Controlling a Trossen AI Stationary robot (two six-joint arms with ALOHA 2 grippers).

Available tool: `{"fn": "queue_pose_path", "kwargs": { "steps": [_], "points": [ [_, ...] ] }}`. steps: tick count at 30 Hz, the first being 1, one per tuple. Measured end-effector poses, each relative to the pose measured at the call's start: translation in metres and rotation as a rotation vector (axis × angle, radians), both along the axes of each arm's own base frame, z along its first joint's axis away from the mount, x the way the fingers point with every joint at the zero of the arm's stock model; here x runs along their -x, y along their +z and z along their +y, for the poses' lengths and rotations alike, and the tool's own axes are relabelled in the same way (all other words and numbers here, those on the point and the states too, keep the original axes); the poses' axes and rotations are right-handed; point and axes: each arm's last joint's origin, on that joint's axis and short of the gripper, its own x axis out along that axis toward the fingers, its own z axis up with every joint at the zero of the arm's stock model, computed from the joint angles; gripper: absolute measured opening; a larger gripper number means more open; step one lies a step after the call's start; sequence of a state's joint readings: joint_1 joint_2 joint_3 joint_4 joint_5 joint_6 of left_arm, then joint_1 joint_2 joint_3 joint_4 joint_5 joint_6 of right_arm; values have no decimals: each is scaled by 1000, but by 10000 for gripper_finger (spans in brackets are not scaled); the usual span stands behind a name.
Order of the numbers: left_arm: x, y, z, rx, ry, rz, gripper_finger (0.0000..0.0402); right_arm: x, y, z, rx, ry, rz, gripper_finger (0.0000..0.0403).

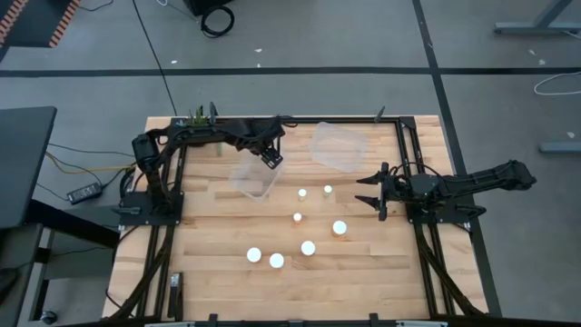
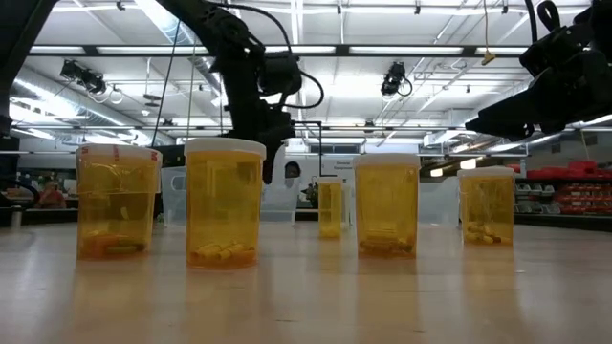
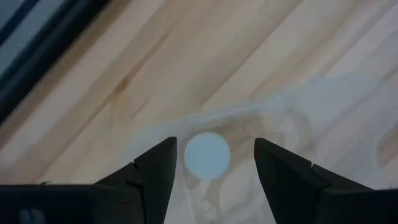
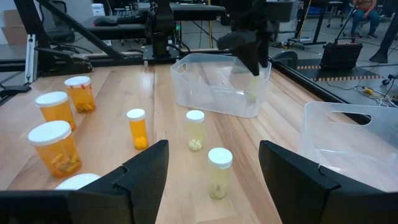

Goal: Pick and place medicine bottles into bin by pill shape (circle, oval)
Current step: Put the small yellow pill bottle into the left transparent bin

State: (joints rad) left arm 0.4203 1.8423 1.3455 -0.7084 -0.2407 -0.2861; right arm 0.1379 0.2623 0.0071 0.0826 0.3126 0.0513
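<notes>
The wooden table (image 1: 227, 272) carries two clear plastic bins and a scatter of medicine bottles. The left bin (image 1: 254, 178) sits near the table's far edge, below the left gripper (image 1: 271, 159). In the left wrist view one bottle (image 3: 207, 155) stands inside this bin, its round white cap showing between the gripper's spread fingers (image 3: 155, 177), with clear gaps on both sides, so nothing is pinched. In the right wrist view the same bin (image 4: 221, 84) shows a pale bottle (image 4: 251, 93) against its near wall under that gripper.

The right bin (image 1: 338, 145) lies just beside the first, toward the right; what it holds, if anything, I cannot tell.

The right gripper (image 1: 367, 193) hangs over the table's right side, well apart from both bins, its jaws spread wide and holding nothing.

Seven white-capped bottles stand upright on the open wood nearer than the bins: two small ones (image 1: 302, 193) and (image 1: 328, 190) close to the bins, one (image 1: 297, 217) in front of them, and larger caps (image 1: 339, 228), (image 1: 308, 247), (image 1: 276, 261) and (image 1: 254, 255). In the low view the amber bottles (image 2: 225, 203) show oblong pills lying on their bottoms.
</notes>
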Motion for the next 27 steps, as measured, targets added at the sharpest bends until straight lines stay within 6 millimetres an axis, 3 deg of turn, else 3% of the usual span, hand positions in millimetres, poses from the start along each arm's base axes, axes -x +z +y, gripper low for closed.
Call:
{"fn": "queue_pose_path", "kwargs": {
  "steps": [6, 15, 21, 27],
  "points": [
    [-11, 18, -7, -23, -48, -33, 222, 0, 0, 0, 0, 0, 0, 257],
    [-32, 33, -35, 2, -142, -127, 222, 0, 0, 0, 0, 0, 0, 257],
    [-41, 31, -54, 42, -188, -162, 222, 0, 0, 0, 0, 0, 0, 257],
    [-62, 11, -74, 114, -305, -216, 221, 0, 0, 0, 0, 0, 2, 257]
  ]
}}
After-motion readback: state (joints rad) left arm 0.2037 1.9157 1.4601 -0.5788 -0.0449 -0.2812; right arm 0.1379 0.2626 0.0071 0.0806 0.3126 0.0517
